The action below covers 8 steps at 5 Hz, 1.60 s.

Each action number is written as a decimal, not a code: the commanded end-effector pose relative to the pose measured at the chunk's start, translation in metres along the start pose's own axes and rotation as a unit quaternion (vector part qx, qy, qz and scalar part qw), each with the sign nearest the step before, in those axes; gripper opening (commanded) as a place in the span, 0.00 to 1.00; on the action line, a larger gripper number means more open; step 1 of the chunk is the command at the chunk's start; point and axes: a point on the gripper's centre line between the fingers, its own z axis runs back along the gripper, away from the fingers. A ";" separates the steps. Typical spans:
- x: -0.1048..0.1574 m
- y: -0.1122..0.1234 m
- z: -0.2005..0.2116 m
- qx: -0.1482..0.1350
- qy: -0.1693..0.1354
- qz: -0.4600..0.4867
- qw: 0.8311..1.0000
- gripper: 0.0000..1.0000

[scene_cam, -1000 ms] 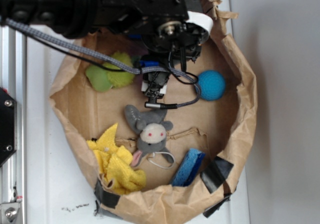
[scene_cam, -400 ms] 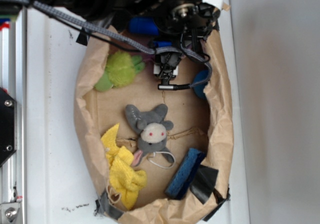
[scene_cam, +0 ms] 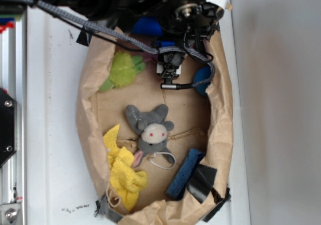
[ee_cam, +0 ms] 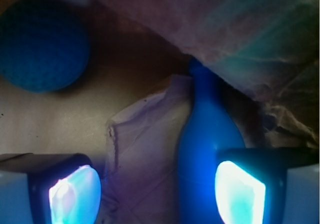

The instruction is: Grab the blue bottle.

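Since a moment ago the brown paper bag [scene_cam: 223, 109] has squeezed a little narrower around me. My gripper [ee_cam: 157, 189] sits spread apart, grasping nothing. The blue bottle [ee_cam: 205, 149] lies at the bag's far end, its body just inside my right finger [ee_cam: 239, 191], neck pointing away. The teal ball [ee_cam: 42, 46] rests well left.

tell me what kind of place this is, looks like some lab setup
Probably a robot test bench: a white tabletop with a metal rail, and a taped brown paper bin holding toys such as a grey plush mouse and the blue bottle.
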 end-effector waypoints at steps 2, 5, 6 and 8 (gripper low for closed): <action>0.006 0.017 -0.007 0.059 -0.019 0.036 0.997 1.00; -0.001 0.019 -0.029 0.031 0.024 0.018 0.999 1.00; 0.000 0.019 -0.042 -0.014 0.051 0.003 0.999 1.00; 0.000 0.020 -0.039 -0.054 0.051 -0.011 0.997 1.00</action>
